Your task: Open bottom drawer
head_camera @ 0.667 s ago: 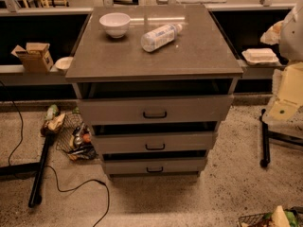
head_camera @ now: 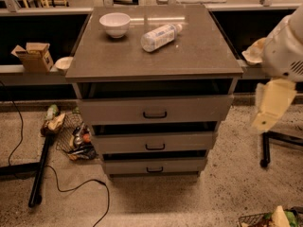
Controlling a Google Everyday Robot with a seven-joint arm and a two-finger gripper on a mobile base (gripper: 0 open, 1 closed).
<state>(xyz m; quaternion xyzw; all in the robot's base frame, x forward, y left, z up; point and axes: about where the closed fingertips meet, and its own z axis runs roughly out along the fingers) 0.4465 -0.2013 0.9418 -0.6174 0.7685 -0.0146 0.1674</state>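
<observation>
The bottom drawer is the narrowest grey front, lowest on the cabinet, with a small dark bar handle at its centre. It looks pulled out no further than the mid-sized drawer and the widest drawer above it. My gripper, a cream part hanging under the white arm, is at the right edge of the view. It is level with the widest drawer, to the right of the cabinet and well above the bottom drawer, touching nothing.
A white bowl and a lying plastic bottle are on the cabinet top. A wire basket of litter and a black cable lie on the floor at left. A dark stand leg is at right.
The arm and gripper have shifted slightly left and down at the right edge. The drawers have not moved.
</observation>
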